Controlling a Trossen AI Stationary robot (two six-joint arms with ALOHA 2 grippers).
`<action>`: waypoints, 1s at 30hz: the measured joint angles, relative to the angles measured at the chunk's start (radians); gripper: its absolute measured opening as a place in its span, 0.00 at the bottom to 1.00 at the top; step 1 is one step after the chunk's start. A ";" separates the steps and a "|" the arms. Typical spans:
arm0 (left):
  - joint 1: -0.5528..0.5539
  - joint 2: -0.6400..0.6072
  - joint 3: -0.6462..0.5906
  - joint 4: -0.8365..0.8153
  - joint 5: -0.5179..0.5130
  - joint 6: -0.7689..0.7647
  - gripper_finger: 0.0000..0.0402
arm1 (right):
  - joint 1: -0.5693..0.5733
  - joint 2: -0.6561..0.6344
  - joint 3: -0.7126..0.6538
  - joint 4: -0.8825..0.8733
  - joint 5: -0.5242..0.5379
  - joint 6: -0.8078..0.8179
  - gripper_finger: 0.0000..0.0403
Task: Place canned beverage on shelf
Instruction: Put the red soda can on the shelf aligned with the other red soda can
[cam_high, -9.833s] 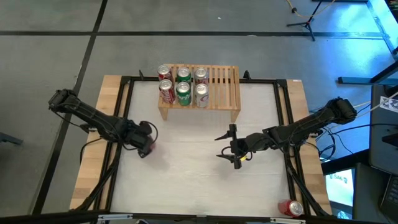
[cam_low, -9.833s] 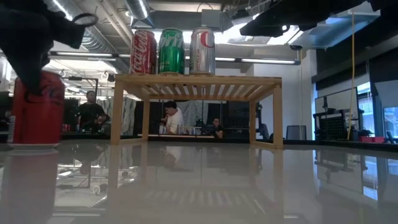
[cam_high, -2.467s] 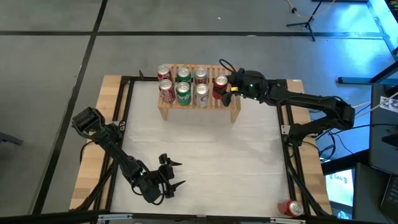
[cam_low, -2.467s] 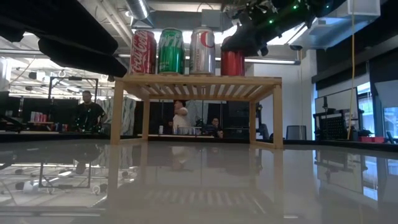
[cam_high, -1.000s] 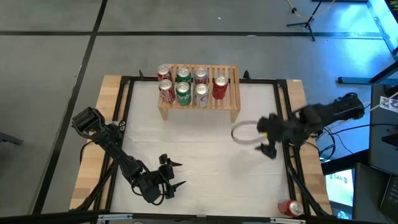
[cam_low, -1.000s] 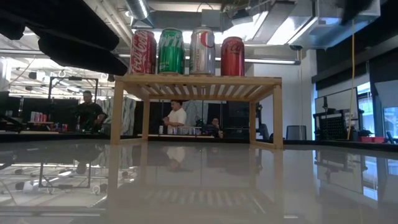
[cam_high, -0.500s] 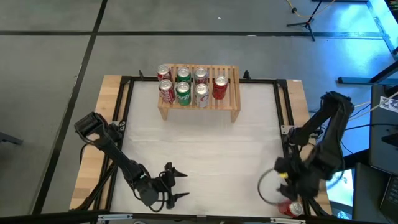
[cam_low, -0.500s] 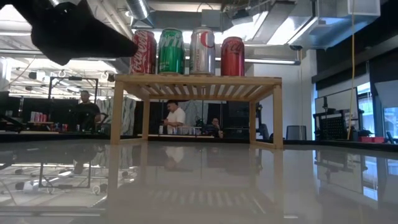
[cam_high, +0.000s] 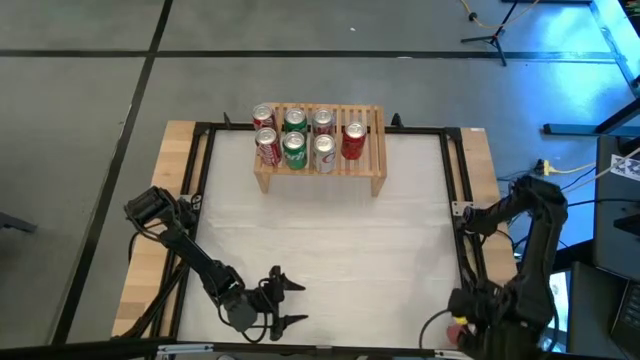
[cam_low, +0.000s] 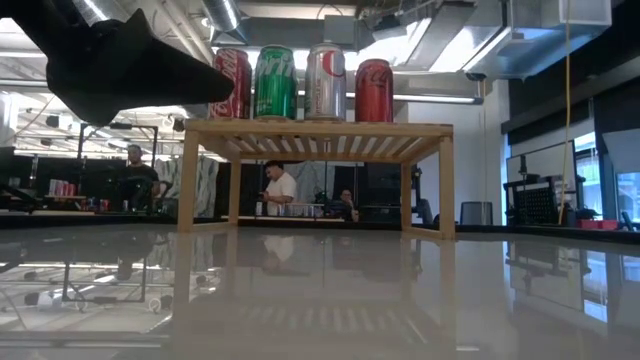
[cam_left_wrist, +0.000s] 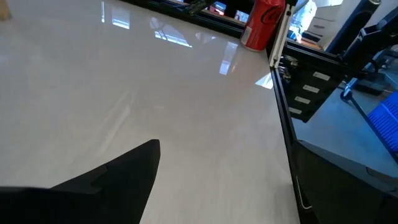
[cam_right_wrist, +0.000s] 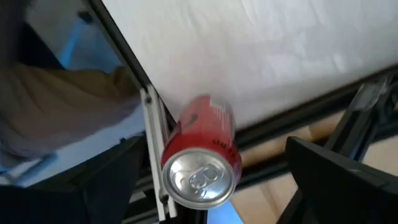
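Observation:
The light-wood shelf (cam_high: 370, 150) stands at the table's far edge with several cans (cam_high: 295, 135) upright on its slatted top; a red one (cam_low: 374, 90) is the rightmost. Another red can (cam_right_wrist: 202, 158) stands upright at the table's near right corner, beside the black frame rail. My right gripper (cam_high: 462, 318) hangs over it, open, with its fingers above the can and not touching. In the high view the arm hides most of that can (cam_high: 458, 326). My left gripper (cam_high: 290, 303) is open and empty over the near left part of the table.
A black metal frame (cam_high: 455, 200) runs around the white tabletop (cam_high: 330, 240), with wooden strips outside it. The shelf's right end (cam_high: 375, 125) has a bare stretch of slats. People sit in the room beyond the table (cam_low: 280, 190).
My right gripper has swung from the table's right middle toward the near right corner and is now over the red can there, staying open. My left gripper has moved far toward the near edge and right. The cans on the shelf have been joined by a red one at the right.

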 joint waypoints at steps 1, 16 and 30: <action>0.000 0.000 0.000 -0.001 0.000 -0.002 0.88 | 0.007 0.019 0.006 0.000 -0.015 0.003 0.96; 0.007 0.000 0.000 -0.004 0.004 0.017 0.88 | 0.017 0.104 0.015 -0.003 -0.082 -0.003 0.96; 0.009 0.000 0.000 -0.003 0.004 0.014 0.88 | 0.013 0.163 -0.095 0.139 -0.184 -0.019 0.96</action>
